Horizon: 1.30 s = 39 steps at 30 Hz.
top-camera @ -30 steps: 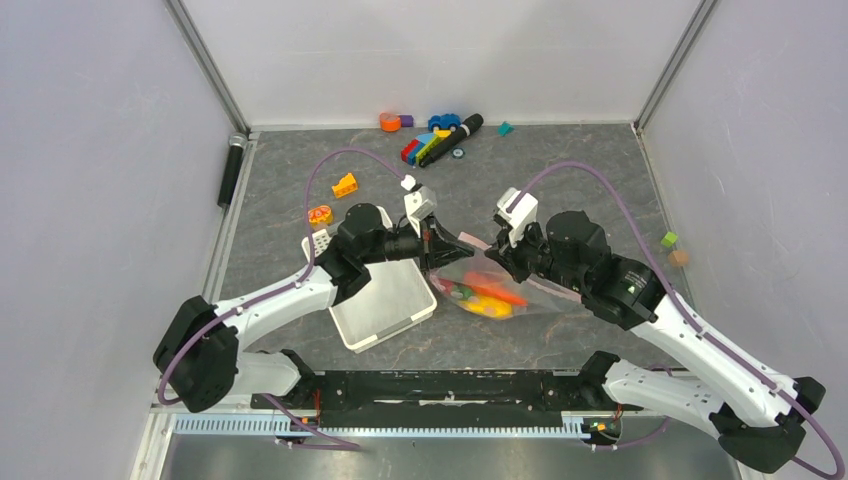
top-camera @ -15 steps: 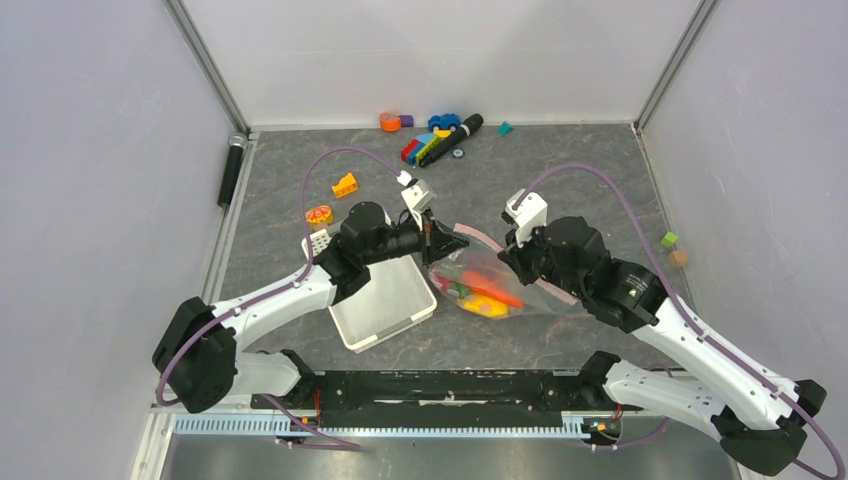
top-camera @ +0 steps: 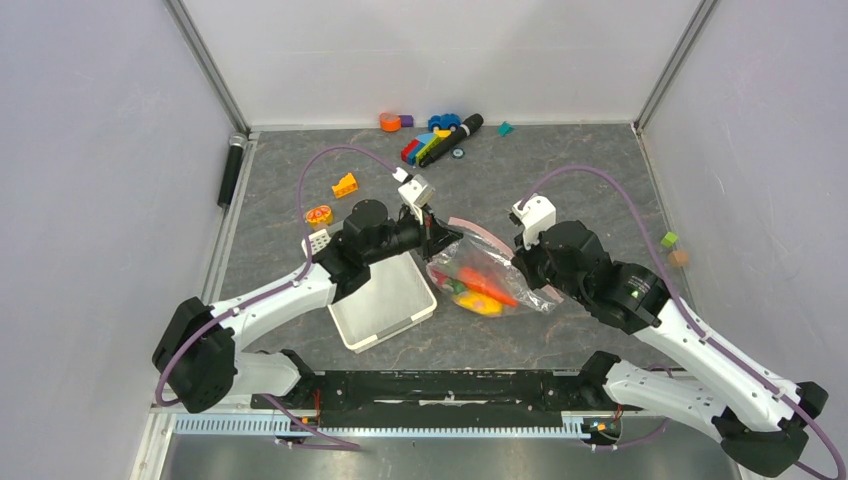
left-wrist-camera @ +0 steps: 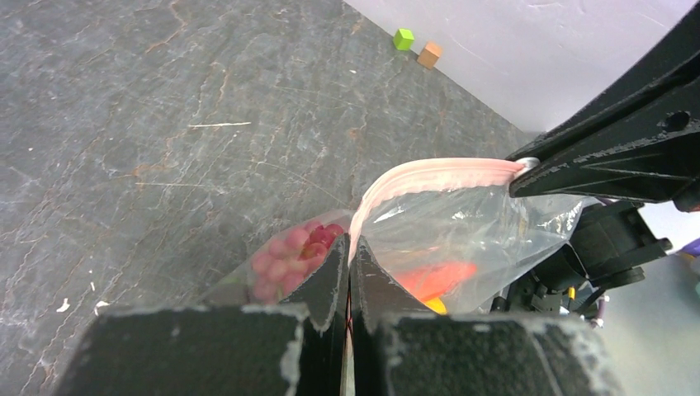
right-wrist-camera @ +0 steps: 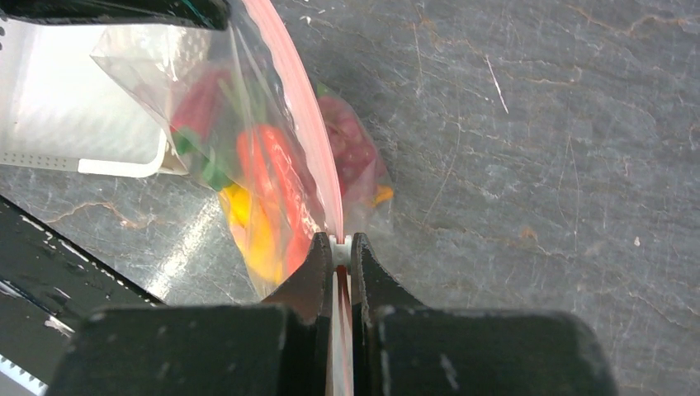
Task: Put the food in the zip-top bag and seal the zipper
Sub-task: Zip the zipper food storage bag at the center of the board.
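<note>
Jaws on both grippers closed tight, each clamped on the bag's mouth. Left gripper [left-wrist-camera: 348, 257] pinches one end of the narrow pink zipper strip [left-wrist-camera: 437, 171]. Right gripper [right-wrist-camera: 337, 247] pinches the white slider on the same strip further along, so the strip arches between the two, off the surface.

Dark grey marbled table [top-camera: 560, 170] underneath.

White slotted plastic basket [top-camera: 385, 300] sits on the table below the left forearm, just beside the bag.

Clear soft plastic zip-top bag [top-camera: 520, 295] hangs from the held strip between the grippers, belly sagging low. Cannot tell whether it rests on the table.

Small plastic toy food is all inside the bag: an orange-red piece [right-wrist-camera: 272, 165], a yellow piece [right-wrist-camera: 248, 227], a purple-red grape bunch [left-wrist-camera: 289, 252] and some green bits.

Coloured toy blocks with a blue toy car [top-camera: 432, 140] lie well apart at the far edge. A green cube [left-wrist-camera: 403, 39] and a tan cube [left-wrist-camera: 428, 54] sit together near the right wall.
</note>
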{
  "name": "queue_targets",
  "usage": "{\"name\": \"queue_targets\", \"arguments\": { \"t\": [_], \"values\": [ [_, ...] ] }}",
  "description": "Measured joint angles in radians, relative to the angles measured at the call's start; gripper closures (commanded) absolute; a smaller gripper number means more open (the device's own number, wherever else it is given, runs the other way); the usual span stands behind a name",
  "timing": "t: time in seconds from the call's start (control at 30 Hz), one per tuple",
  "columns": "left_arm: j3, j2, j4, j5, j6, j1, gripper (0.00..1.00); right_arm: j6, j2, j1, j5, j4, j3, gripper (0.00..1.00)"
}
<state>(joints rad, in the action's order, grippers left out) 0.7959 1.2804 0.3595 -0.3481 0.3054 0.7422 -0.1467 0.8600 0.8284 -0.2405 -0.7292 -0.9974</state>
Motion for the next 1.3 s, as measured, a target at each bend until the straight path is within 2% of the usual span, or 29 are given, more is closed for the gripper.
{"name": "queue_targets", "arguments": {
  "t": [0.47,1.3],
  "values": [
    [0.021,0.002,-0.057,0.103,0.0,0.0,0.98,-0.06,-0.014,0.0,-0.072,-0.089,0.0,1.0],
    [0.055,0.017,-0.101,0.198,-0.006,0.001,0.98,-0.137,-0.089,0.0,-0.157,-0.237,0.0,1.0]
  ]
}}
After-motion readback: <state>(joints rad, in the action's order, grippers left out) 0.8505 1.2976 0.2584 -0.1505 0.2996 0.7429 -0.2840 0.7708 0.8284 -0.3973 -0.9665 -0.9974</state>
